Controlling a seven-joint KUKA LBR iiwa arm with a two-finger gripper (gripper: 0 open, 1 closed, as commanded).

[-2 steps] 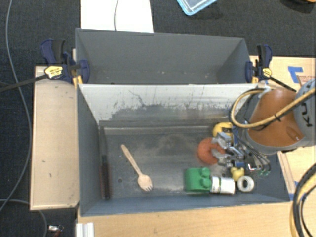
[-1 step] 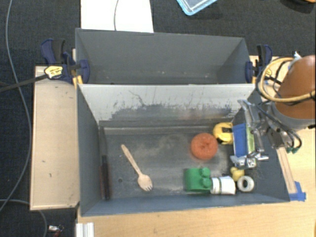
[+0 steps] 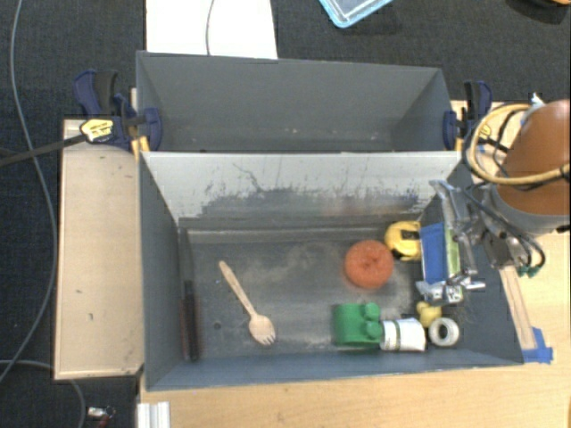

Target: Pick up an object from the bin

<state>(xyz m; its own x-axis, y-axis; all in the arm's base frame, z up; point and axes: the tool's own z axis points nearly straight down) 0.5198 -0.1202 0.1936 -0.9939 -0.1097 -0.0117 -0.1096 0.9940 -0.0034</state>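
Leftmost on the grey metal bin (image 3: 285, 105) floor lies a thin dark stick (image 3: 188, 319), then a pale wooden fork (image 3: 247, 303), a fuzzy orange ball (image 3: 368, 264) and a green plastic block (image 3: 356, 323). By the right wall the gripper (image 3: 443, 288) hangs low, just above a small white ring (image 3: 443, 331). Whether it is open or closed, I cannot tell.

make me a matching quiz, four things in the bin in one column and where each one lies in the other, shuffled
Things
1. wooden fork
2. orange ball
3. green block
4. dark stick

Places
a. along the wall at the view's left
b. at the near wall, touching a white cylinder
c. on the floor left of middle, lying slantwise
d. right of middle, next to a yellow thing

Pairs: 1-c, 2-d, 3-b, 4-a
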